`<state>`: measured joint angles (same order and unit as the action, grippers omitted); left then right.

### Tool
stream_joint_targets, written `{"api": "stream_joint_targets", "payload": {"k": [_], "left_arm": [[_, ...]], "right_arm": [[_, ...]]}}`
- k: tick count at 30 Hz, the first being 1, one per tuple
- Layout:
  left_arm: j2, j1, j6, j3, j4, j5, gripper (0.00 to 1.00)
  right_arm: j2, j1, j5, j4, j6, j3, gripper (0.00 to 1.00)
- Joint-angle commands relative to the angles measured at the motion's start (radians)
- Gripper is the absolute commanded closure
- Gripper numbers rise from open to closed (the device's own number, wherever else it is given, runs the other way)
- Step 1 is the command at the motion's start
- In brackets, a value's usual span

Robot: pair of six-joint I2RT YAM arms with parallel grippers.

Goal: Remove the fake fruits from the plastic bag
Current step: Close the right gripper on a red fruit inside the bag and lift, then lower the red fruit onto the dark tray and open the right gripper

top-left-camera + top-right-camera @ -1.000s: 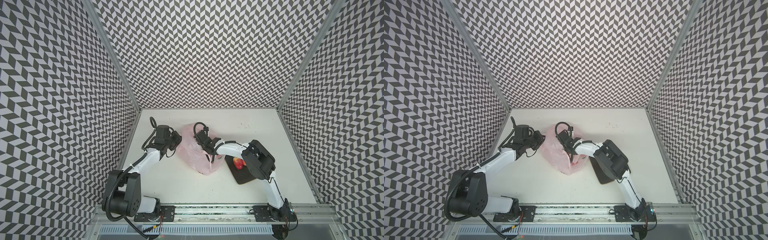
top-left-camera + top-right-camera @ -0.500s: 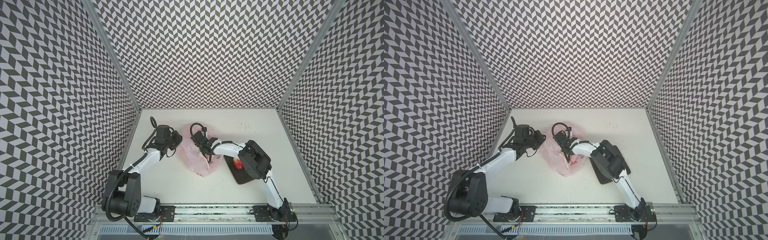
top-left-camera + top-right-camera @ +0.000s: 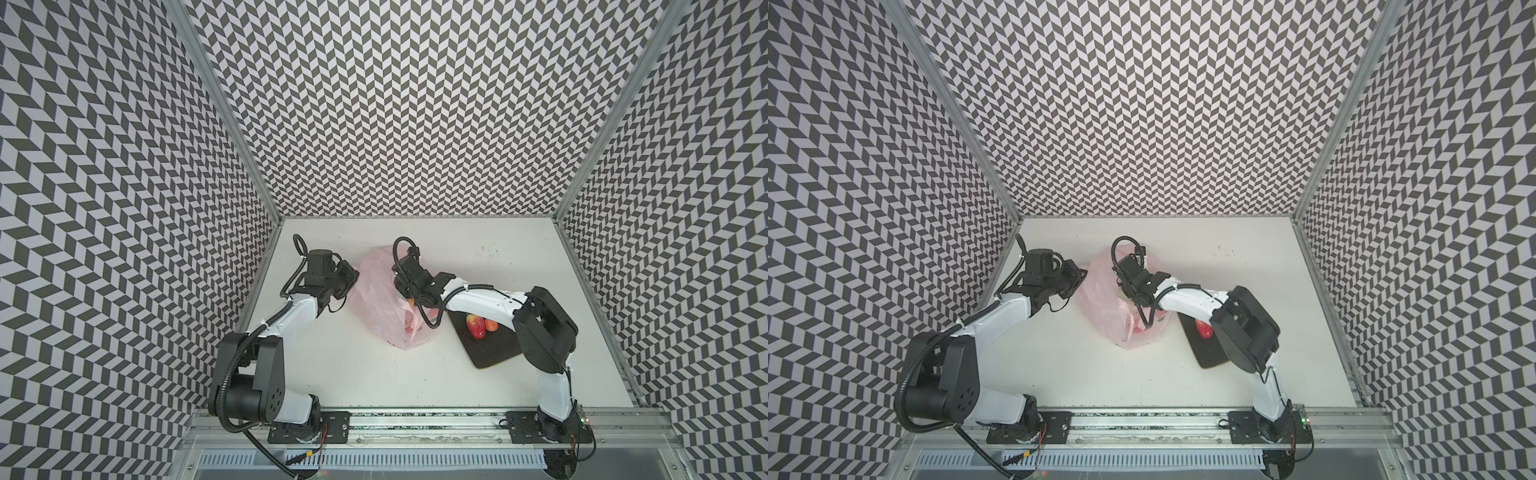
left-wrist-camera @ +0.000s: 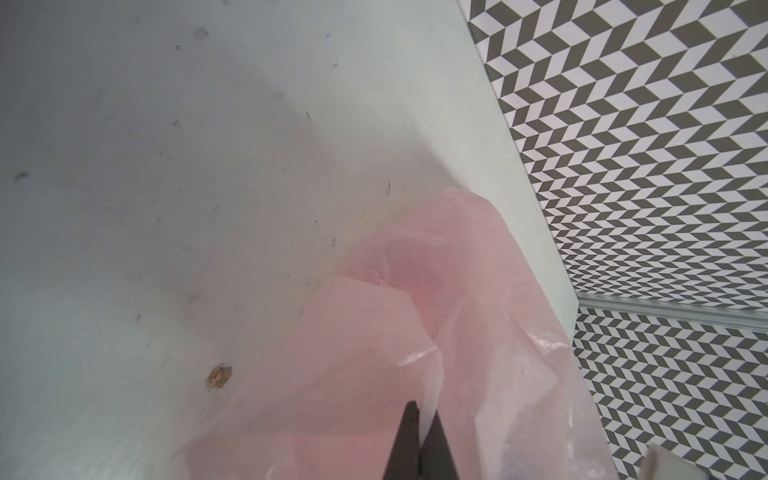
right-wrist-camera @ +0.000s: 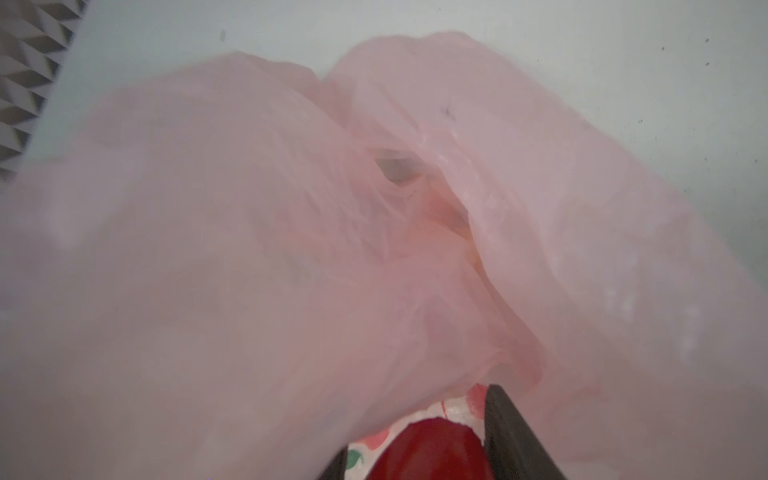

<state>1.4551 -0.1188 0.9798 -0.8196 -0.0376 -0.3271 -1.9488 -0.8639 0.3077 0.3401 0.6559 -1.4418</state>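
The pale-pink plastic bag (image 3: 376, 291) (image 3: 1100, 303) lies crumpled on the white table between my two arms. My left gripper (image 3: 351, 282) (image 4: 424, 409) is shut on a fold of the bag's left edge (image 4: 374, 332). My right gripper (image 3: 409, 297) (image 5: 419, 432) reaches down into the bag's mouth (image 5: 249, 249). Its jaws are shut on a glossy red fake fruit (image 5: 432, 451), and the bag's printed film lies behind it. More reddish fruit shapes (image 3: 413, 328) show through the film. A red fruit (image 3: 476, 325) (image 3: 1203, 328) and a small orange ball (image 3: 491, 325) rest outside the bag.
A dark brown board (image 3: 490, 351) (image 3: 1204, 355) lies right of the bag, under my right forearm, and carries the two fruits that are outside the bag. Patterned walls close the table on three sides. A metal rail (image 3: 415, 415) runs along the front.
My right gripper's jaws have narrowed onto the red fruit inside the bag, and the wrist has risen. The left gripper keeps its pinch on the bag and has not moved.
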Motion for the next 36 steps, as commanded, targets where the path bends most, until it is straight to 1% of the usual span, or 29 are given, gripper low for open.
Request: {"api": "stream_joint_targets", "payload": {"k": [1,8,12,16,20,22,27,30,34,36], "left_arm": [[0.020,0.008,-0.018,-0.039,0.028,-0.004,1.00],[0.047,0.035,-0.018,-0.057,0.038,-0.013,1.00],[0.060,0.041,-0.018,-0.068,0.039,-0.015,1.00],[0.072,0.041,-0.015,-0.073,0.041,-0.020,1.00],[0.077,0.041,-0.012,-0.070,0.041,-0.025,1.00],[0.075,0.042,-0.012,-0.067,0.041,-0.024,1.00],[0.071,0.041,-0.017,-0.069,0.037,-0.024,1.00],[0.072,0.042,-0.018,-0.071,0.033,-0.027,1.00],[0.071,0.041,-0.018,-0.071,0.032,-0.031,1.00],[0.069,0.041,-0.018,-0.070,0.032,-0.031,1.00]], "right_arm": [[0.085,-0.008,-0.055,-0.041,-0.013,0.045,0.63],[0.235,-0.007,-0.027,0.009,-0.025,0.143,0.63],[0.354,-0.007,0.003,0.047,-0.020,0.232,0.63],[0.467,-0.002,0.073,0.099,0.017,0.326,0.63],[0.582,0.043,0.152,0.117,0.039,0.448,0.62],[0.638,0.097,0.164,0.115,0.050,0.523,0.62],[0.775,0.309,0.133,0.148,0.111,0.687,0.62],[0.836,0.408,0.131,0.174,0.148,0.748,0.61],[0.883,0.517,0.100,0.198,0.211,0.824,0.60],[0.886,0.555,0.062,0.178,0.227,0.869,0.60]]}}
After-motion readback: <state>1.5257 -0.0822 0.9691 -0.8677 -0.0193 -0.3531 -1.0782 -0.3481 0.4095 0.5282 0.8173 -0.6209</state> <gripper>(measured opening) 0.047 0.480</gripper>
